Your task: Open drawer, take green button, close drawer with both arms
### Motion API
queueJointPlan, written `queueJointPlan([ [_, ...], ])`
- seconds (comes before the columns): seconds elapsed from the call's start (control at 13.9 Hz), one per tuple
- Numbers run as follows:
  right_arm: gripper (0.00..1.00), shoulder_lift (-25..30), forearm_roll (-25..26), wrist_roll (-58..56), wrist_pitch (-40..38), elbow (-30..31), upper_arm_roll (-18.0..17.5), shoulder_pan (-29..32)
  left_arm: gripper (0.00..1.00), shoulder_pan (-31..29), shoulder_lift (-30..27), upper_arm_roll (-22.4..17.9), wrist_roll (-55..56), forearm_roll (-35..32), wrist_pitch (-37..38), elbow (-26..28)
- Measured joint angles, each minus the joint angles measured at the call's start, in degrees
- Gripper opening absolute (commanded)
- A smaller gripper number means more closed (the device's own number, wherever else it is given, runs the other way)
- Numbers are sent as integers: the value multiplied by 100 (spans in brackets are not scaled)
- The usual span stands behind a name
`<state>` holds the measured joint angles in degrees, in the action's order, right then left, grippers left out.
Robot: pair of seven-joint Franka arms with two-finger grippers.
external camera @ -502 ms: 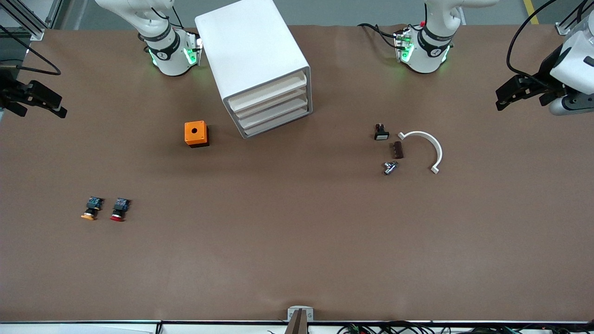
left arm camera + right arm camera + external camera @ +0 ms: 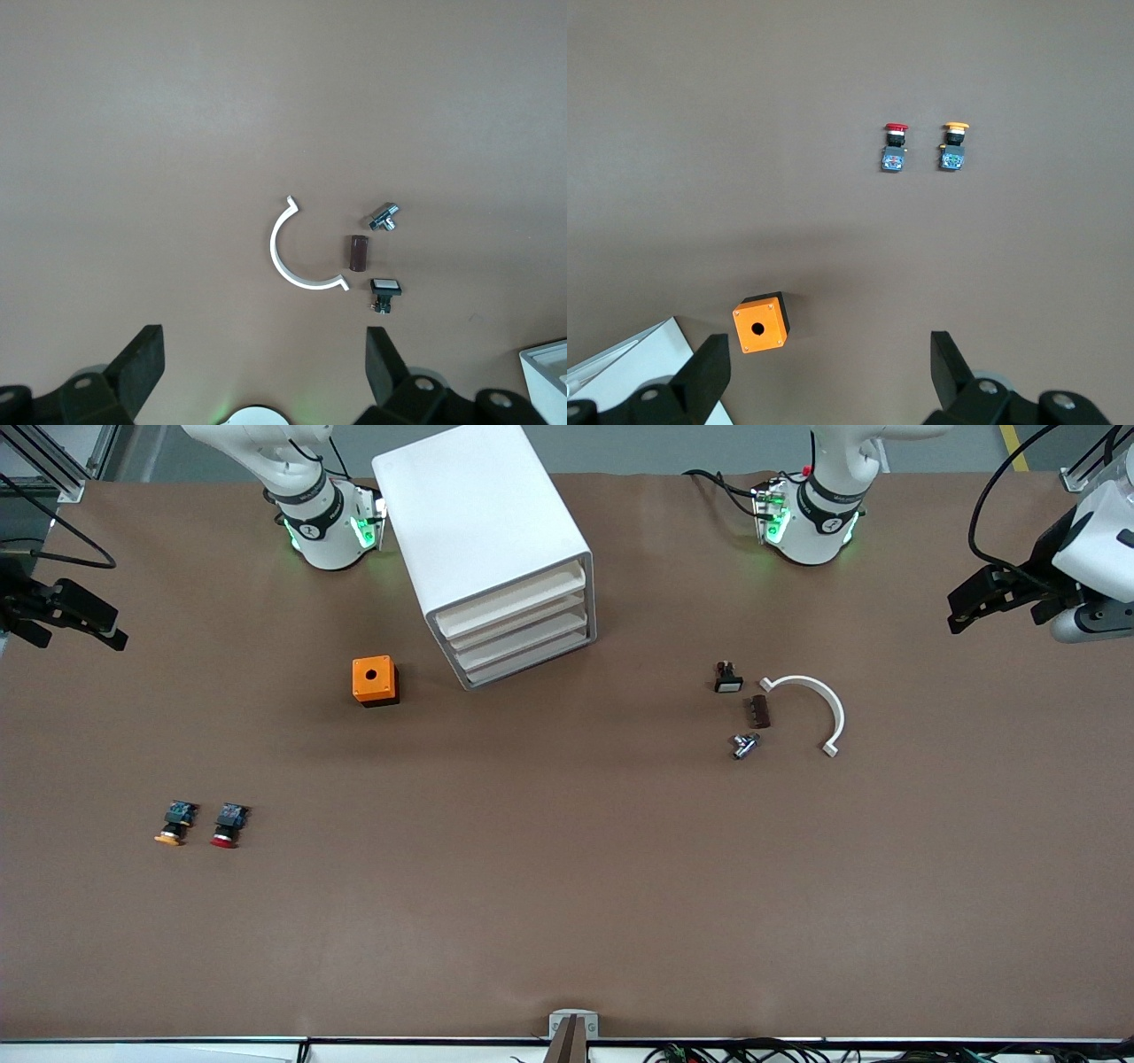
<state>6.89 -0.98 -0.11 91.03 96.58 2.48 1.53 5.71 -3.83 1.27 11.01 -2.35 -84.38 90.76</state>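
Note:
The white cabinet (image 2: 483, 540) stands between the arms' bases, nearer the right arm's; a corner also shows in the right wrist view (image 2: 620, 363). Its three cream-white drawers (image 2: 523, 624) are all shut. The green-capped button is hidden. My left gripper (image 2: 959, 613) is open and empty, in the air over the left arm's end of the table; in the left wrist view (image 2: 263, 341) only bare table lies between its fingers. My right gripper (image 2: 108, 629) is open and empty over the right arm's end of the table, also seen in the right wrist view (image 2: 828, 341).
An orange box (image 2: 375, 680) (image 2: 760, 325) sits beside the cabinet. An orange-capped button (image 2: 174, 824) (image 2: 953, 146) and a red-capped button (image 2: 229, 825) (image 2: 894, 149) lie nearer the front camera. A white half ring (image 2: 819, 700), brown block (image 2: 759, 711), metal fitting (image 2: 744, 745) and black switch (image 2: 727, 677) lie toward the left arm's end.
The grippers have hardly moved. Nothing on the table has moved.

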Motion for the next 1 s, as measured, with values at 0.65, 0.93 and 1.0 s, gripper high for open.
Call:
queueJointPlan([
  [0.65, 100, 1, 0, 0, 77, 1, 4, 0, 100, 82, 1166, 359, 595, 87, -162, -68],
  [0.93, 100, 2, 0, 0, 84, 2, 8, 0, 100, 142, 1705, 648, 1489, 304, -795, -75],
  [1.0, 100, 3, 0, 0, 84, 2, 8, 0, 100, 186, 1860, 669, 1719, 414, -954, -76],
])
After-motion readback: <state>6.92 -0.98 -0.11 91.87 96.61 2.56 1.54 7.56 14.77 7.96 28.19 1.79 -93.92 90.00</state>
